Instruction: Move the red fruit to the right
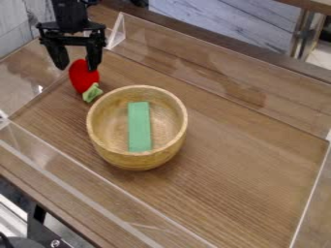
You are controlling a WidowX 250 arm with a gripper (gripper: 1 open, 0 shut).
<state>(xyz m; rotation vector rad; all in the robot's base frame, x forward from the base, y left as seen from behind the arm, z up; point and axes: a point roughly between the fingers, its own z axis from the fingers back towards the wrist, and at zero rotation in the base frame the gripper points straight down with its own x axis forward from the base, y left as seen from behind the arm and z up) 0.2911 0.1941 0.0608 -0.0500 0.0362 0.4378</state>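
Gripper [75, 56] pointing straight down, jaws spread wide, straddling the top of the red fruit [84, 76].
Fruit lying on the wooden table [233, 145], nothing gripped, green cap toward 5 o'clock. Wooden bowl [135, 147] just beside the fruit at 4 o'clock, flat green block [139, 126] inside. Clear wall [311, 194] along the table's edge.

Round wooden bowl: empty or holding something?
Holding something. A flat green rectangular block lies inside the round wooden bowl; the small red fruit sits outside it on the table.
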